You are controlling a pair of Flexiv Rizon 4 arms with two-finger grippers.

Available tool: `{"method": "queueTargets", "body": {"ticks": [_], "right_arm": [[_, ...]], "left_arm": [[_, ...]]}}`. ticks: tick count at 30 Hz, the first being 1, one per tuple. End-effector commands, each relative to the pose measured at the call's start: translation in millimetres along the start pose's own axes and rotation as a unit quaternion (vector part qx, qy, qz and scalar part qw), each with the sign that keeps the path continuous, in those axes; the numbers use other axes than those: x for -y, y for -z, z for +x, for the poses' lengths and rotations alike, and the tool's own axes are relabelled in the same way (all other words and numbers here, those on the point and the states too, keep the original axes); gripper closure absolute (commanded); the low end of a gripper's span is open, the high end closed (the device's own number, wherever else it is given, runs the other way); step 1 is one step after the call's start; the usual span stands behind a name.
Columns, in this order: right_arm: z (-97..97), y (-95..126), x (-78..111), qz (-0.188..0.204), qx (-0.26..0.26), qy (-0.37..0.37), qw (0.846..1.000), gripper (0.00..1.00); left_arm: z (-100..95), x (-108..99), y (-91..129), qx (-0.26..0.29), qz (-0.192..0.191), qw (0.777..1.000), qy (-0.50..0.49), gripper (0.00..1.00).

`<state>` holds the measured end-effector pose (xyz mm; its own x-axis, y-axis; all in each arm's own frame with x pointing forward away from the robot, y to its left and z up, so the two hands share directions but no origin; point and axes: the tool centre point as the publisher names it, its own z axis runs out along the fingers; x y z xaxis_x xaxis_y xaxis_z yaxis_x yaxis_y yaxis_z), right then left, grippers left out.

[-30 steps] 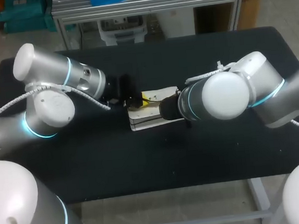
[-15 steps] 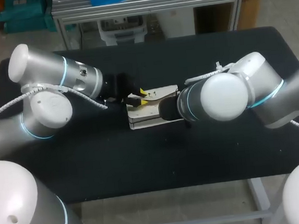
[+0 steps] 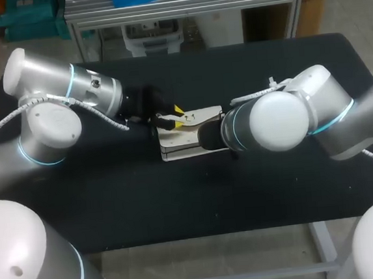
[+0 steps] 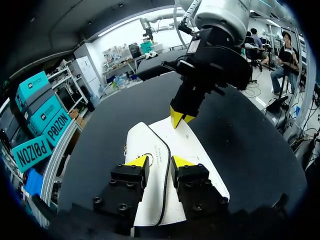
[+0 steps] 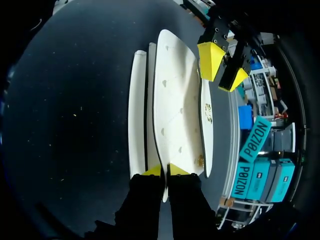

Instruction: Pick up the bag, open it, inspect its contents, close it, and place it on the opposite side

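Seemingly bag point(image 5: 177, 100) clamped within right gripper point(image 5: 165, 171).

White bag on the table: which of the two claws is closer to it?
Right. The right gripper is shut on an edge of the bag, pinching it. The left gripper is at the opposite end, its open fingers straddling the bag without gripping it.

**Black table, white bag near its middle**

Your table point(image 3: 276, 190) has a matte black top, and the right wrist view shows a few pale specks on it. A white bag point(image 3: 187, 144) lies flat on it near the middle, well in from every edge. You can see a thin dark trim line along one flap. The bag's layers are fanned slightly apart, and one stands edge-up above the others.
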<state>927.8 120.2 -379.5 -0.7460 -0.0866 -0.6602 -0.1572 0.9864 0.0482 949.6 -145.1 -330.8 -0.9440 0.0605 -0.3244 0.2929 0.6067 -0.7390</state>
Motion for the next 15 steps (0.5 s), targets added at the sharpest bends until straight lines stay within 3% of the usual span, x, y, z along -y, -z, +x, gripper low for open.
{"method": "queueTargets", "body": {"ticks": [1,5,8,12,15], "right_arm": [[2.2,-2.1,0.8,-0.002,0.004,0.0,1.0,1.0],[1.9,-2.0,1.1,-0.003,0.004,0.001,1.0,1.0],[1.8,-2.3,0.8,-0.003,0.004,0.002,1.0,1.0],[1.7,-2.4,0.9,-0.004,0.003,0.002,1.0,1.0],[1.1,-1.5,2.1,-0.006,0.003,0.0,1.0,1.0]], "left_arm": [[-12.1,-4.0,7.8,-0.01,0.028,1.0,0.005,0.71],[-22.8,-1.3,5.4,-0.001,0.022,1.0,0.005,0.74],[-28.8,-3.4,-6.4,-0.003,-0.004,1.0,0.002,0.78],[-24.4,-5.8,-14.0,-0.014,-0.013,1.0,0.0,0.78],[-20.9,-8.0,-5.6,-0.013,-0.004,1.0,0.013,0.75]]}}
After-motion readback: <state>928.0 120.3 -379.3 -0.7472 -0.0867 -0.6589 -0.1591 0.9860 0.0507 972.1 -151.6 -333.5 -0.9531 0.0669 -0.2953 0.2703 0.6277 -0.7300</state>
